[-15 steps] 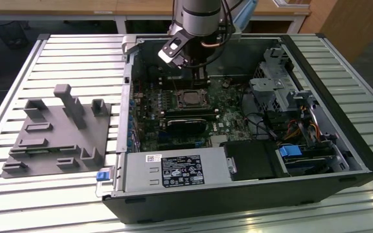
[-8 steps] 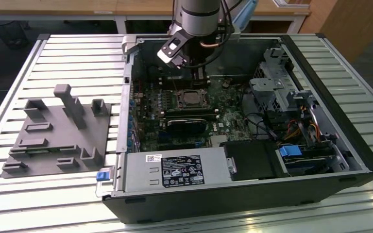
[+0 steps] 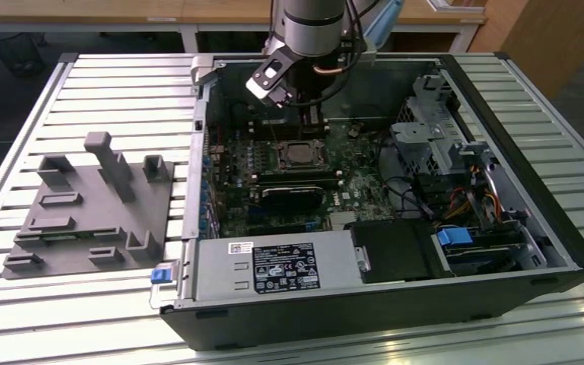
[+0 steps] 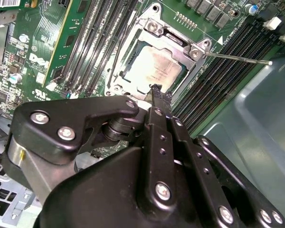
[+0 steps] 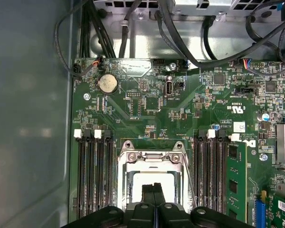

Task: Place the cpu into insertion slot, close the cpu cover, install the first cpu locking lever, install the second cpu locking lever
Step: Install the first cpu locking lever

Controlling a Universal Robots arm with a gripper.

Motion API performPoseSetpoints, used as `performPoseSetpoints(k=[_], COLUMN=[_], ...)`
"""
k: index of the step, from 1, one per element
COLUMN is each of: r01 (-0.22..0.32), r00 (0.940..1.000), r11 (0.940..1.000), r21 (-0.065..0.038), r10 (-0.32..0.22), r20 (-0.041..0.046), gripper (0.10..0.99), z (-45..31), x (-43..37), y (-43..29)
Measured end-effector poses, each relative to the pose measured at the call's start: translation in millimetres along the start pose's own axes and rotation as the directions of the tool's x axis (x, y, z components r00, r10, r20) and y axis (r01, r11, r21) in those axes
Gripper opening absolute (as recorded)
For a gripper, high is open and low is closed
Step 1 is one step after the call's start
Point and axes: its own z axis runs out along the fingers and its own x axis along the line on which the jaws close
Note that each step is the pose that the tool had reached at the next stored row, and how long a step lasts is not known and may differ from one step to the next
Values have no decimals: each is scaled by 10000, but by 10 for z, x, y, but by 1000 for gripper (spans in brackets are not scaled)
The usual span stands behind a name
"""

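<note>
**Hovering over the covered socket, fingers pinched together**

Your gripper [image 5: 153, 189] has its two black fingers pressed flat against each other, and nothing shows between them. Directly under the tips lies the cpu [image 4: 154, 71], pale metal top up, sitting in the insertion slot [image 4: 153, 24]. You cannot tell whether the tips touch it. The cpu cover [image 5: 152, 161] lies flat around the chip, its window framing the metal top.

Just past the tips, a thin metal lever [image 4: 237, 59] juts from a corner of the socket. It runs out over the memory slots [image 5: 92, 175], which flank the gripper on both sides. Further ahead of the fingers spreads the green circuit board [image 5: 147, 104], with a round coin cell [image 5: 107, 83] on it.

In the exterior view the arm [image 3: 312, 23] reaches down into an open computer case [image 3: 373, 312] on a slatted table [image 3: 119, 76]. A grey fixture [image 3: 89, 205] stands well apart from the gripper, outside the case, towards the exterior view's left.
</note>
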Motion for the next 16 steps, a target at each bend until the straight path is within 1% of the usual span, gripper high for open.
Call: performPoseSetpoints(k=[3, 6, 7, 9, 10, 11, 14, 16], r01=[-1, -1, 0, 1, 1, 2, 4, 44], r00=[10000, 10000, 10000, 10000, 10000, 10000, 10000, 9999], r11=[10000, 10000, 10000, 10000, 10000, 10000, 10000, 10000], r21=[0, 4, 9, 13, 21, 28, 50, 56], r10=[1, 1, 0, -1, -2, -2, -4, -44], r20=[1, 5, 19, 28, 37, 49, 89, 94], gripper=[110, 110, 110, 110, 110, 110, 110, 110], z=[-21, -65, -104, -147, -205, -232, -303, -316], x=[0, 1, 1, 2, 2, 3, 3, 4], y=[1, 4, 7, 9, 13, 15, 19, 20])
